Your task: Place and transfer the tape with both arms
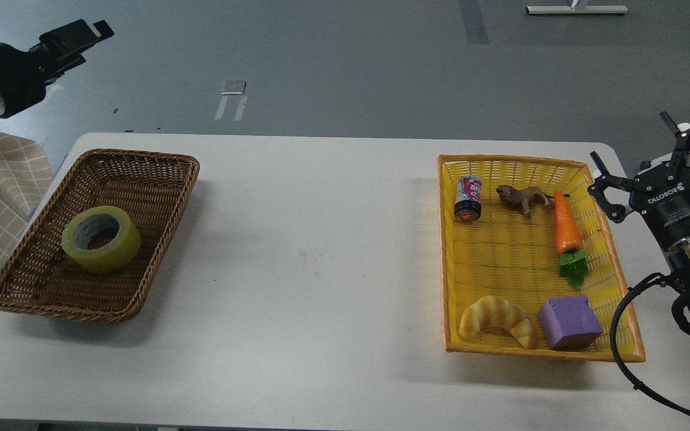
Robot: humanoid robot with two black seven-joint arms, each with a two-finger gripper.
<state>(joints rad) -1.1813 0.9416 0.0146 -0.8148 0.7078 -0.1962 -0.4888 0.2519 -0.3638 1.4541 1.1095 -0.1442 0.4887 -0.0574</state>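
Two baskets [159,197] on white table [321,239] | grey floor [345,66] | right tool [650,161] fingers apart

Bright, even overhead light, soft shadows beneath both baskets, everything in sharp focus

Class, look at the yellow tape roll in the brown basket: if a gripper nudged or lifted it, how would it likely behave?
The tape lies flat on its side in the brown basket, so a nudge would probably slide it, not roll it. Its thick wound ring and cardboard core suggest it is stiff and would hold its shape. The glossy surface may be a little slippery.
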